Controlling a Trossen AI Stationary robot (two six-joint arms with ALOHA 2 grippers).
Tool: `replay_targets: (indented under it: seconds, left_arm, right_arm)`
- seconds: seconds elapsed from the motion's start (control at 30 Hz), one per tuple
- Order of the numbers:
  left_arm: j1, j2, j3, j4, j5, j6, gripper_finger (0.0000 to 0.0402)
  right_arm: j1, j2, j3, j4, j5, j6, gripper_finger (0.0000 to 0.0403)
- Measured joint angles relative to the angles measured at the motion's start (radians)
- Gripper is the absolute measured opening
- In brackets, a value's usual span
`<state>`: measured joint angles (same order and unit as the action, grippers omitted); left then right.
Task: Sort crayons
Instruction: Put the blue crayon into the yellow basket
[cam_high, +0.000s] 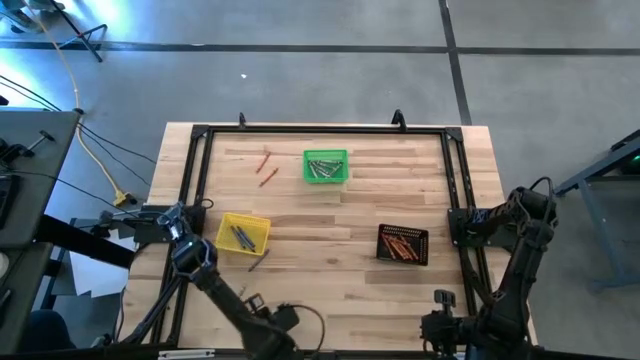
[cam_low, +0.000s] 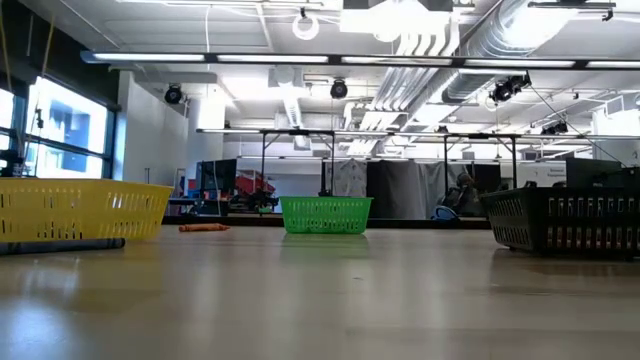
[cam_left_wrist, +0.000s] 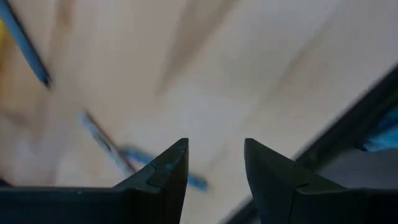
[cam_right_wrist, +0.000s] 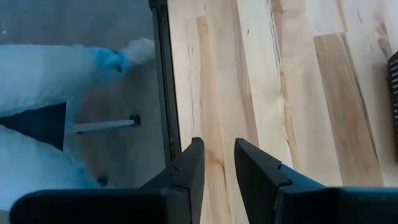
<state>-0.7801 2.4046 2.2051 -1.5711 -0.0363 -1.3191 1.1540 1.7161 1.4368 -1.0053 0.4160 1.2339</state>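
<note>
Two orange-red crayons (cam_high: 266, 168) lie loose on the table left of the green basket (cam_high: 325, 166); one (cam_low: 203, 228) also shows in the low view. A grey crayon (cam_high: 258, 261) lies beside the yellow basket (cam_high: 243, 233). My left gripper (cam_high: 172, 214) hangs open near the table's near edge, nearer than the yellow basket, nothing between its fingers (cam_left_wrist: 216, 168); blurred blue-grey crayons (cam_left_wrist: 102, 140) show below it. My right gripper (cam_high: 470, 227) waits open above the right part of the table's near edge, its fingers (cam_right_wrist: 219, 165) a narrow gap apart, holding nothing.
The black basket (cam_high: 403, 244) with orange-red crayons stands at the right, the green one holds grey sticks, the yellow one blue-grey ones. A black frame rail (cam_high: 455, 180) runs around the tabletop. Bare wood lies in the middle and near part.
</note>
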Motion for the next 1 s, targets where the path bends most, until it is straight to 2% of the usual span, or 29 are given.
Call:
replay_targets:
  seconds: [0.2,0.3,0.7,1.0]
  left_arm:
    - [-0.058,0.000,0.000,0.000,0.058,-0.151,0.0145]
    - [-0.071,0.000,0.000,0.000,0.058,-0.222,0.0145]
    - [-0.129,0.000,0.000,0.000,0.007,-0.445,0.0145]
    - [-0.107,0.000,-0.078,-0.002,0.006,-0.469,0.0145]
  right_arm:
    - [0.014,0.000,0.000,0.001,0.041,0.040,0.0083]
    - [0.024,0.000,0.000,0.001,0.073,0.068,0.0083]
    - [0.084,0.000,0.000,0.001,0.074,0.068,0.0083]
    - [0.124,0.000,0.000,0.000,0.090,0.060,0.0083]
